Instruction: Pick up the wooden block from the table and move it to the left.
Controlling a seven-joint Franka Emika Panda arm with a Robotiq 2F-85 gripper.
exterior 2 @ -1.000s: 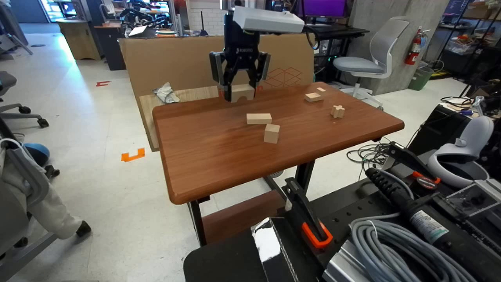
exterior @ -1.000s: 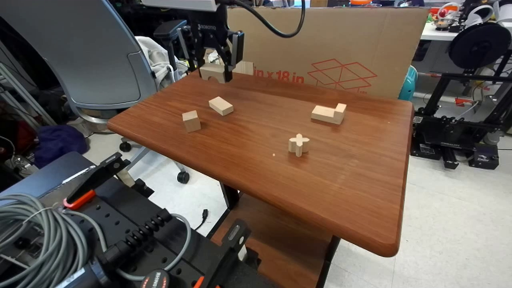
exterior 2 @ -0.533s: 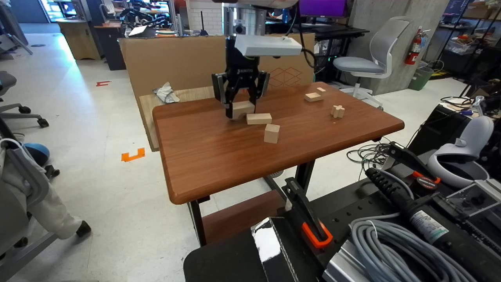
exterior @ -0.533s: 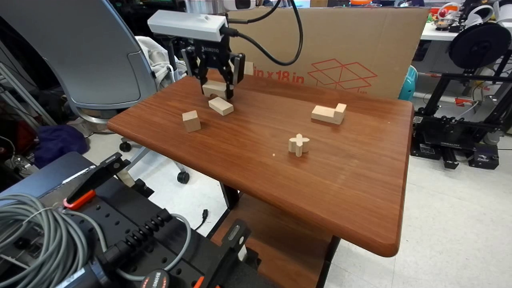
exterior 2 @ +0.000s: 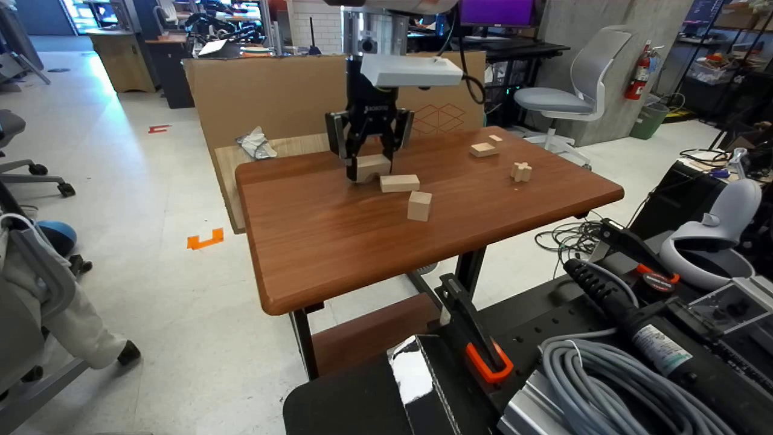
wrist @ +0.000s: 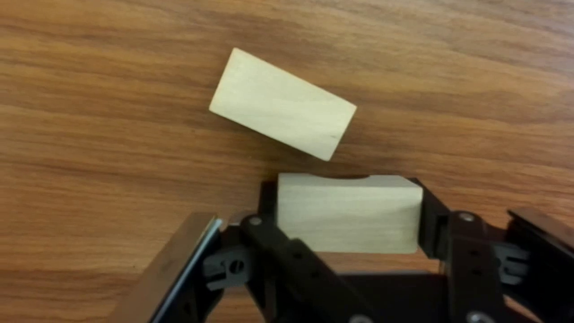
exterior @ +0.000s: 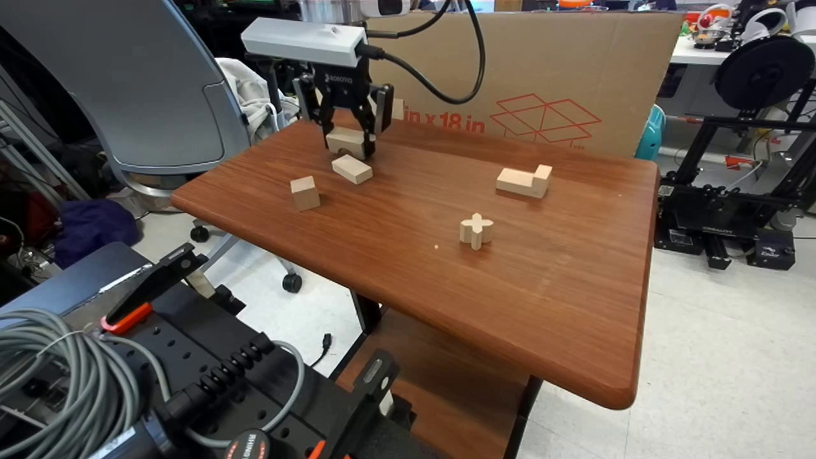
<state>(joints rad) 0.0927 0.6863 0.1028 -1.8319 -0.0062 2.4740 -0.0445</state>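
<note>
The wooden block (exterior: pixel 345 139) is pale tan with an arch-like notch in one face. It also shows in an exterior view (exterior 2: pixel 372 168) and in the wrist view (wrist: pixel 354 220). My gripper (exterior: pixel 348 145) is shut on its two ends, one finger on each side. The block is upright, notch downward, low at the table (exterior: pixel 395 242). I cannot tell whether its underside touches the tabletop. The reddish-brown table also shows in an exterior view (exterior 2: pixel 326 223). In the wrist view the left finger hides part of the block's near left corner.
A flat oblong block (wrist: pixel 284 105) lies close beside the held block. A cube-like block (exterior: pixel 305 193) stands nearer the table edge. A cross-shaped piece (exterior: pixel 476 231) and an oblong block with a small piece at its end (exterior: pixel 519 182) lie farther off. A cardboard sheet (exterior 2: pixel 272 90) stands behind the table.
My gripper has come down with the block from above the table's back edge to the tabletop beside the flat oblong block. In the last half second it shifted only slightly. The other blocks stayed.
</note>
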